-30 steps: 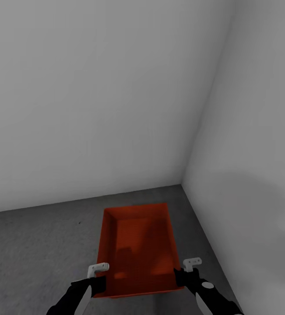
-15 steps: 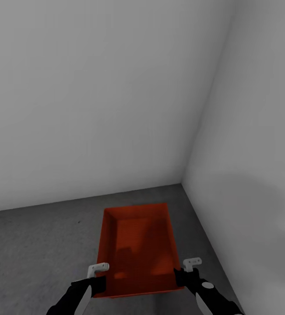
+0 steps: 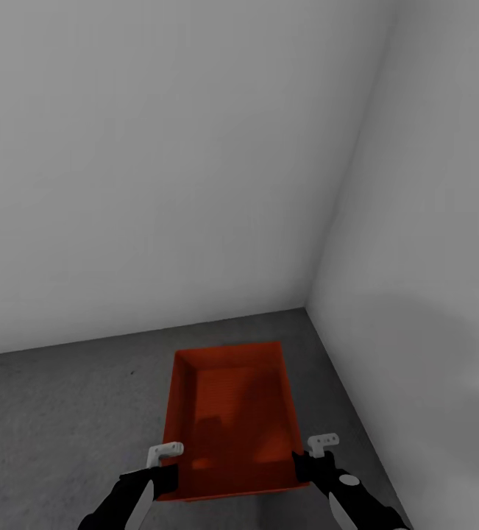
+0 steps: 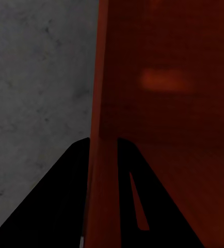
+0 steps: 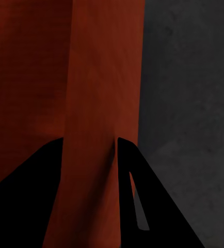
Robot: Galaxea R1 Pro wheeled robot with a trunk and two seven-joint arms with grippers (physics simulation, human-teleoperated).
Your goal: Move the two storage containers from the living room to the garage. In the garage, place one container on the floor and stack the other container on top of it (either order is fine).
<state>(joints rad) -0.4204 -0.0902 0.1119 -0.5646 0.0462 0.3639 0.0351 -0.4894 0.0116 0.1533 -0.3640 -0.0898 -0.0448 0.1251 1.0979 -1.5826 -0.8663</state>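
Straddling opposite side walls of the orange-red container [image 3: 232, 419], left pincer [image 3: 167, 471] and right pincer [image 3: 307, 460] clamp it between them.

container: orange-red storage container [image 3: 232, 419], shallow, rectangular, lidless, nothing inside
pose: upright and level, long side pointing toward the wall corner
spot: over the dark grey garage floor [image 3: 55, 412], close to that corner
hold: both long walls are pinched

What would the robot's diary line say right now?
place: grey floor by white corner | bin: one, orange-red | left gripper: on bin wall | right gripper: on other wall
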